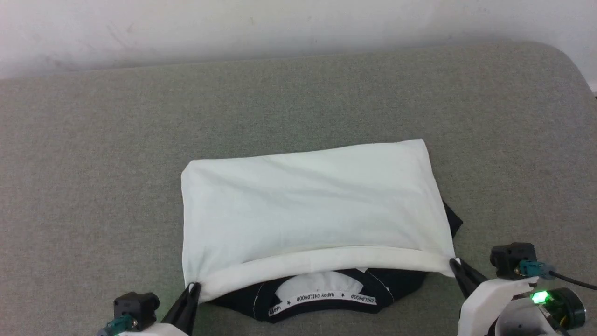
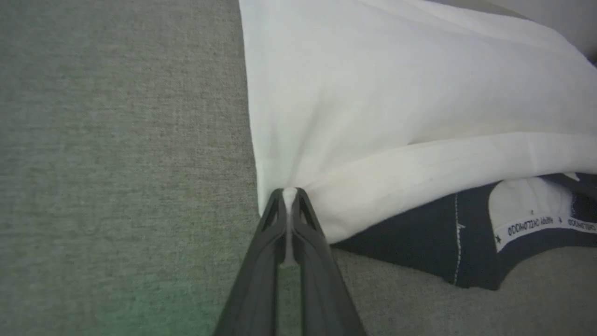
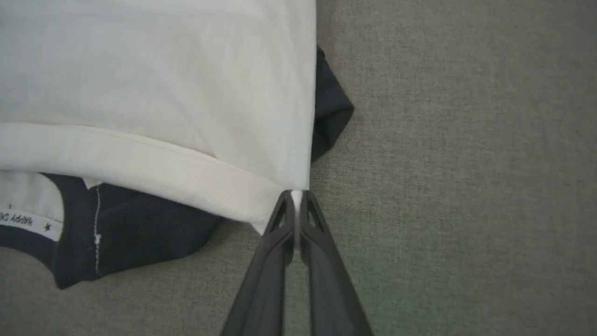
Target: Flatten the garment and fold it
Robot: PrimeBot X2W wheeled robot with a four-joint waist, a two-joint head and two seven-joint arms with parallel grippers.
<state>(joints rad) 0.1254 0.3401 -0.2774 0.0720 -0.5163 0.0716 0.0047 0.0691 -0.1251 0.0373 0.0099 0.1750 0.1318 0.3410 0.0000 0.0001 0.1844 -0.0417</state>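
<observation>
white t-shirt with black sleeves and collar [image 1: 308, 205] lies mid grey-green fabric counter [image 1: 93, 163], folded over, long axis left-right. left gripper [image 1: 193, 287] clenched on near-left hem corner, right gripper [image 1: 453, 263] clenched on near-right hem corner, white cloth pinched in each. shirt body lies far of both grippers; hem edge spans between them. black collar with printed neck tape [image 1: 322, 298] pokes out near of the hem. judgement: fold partly done, next move likely lays hem nearer over collar; each arm equally near its own corner.
</observation>
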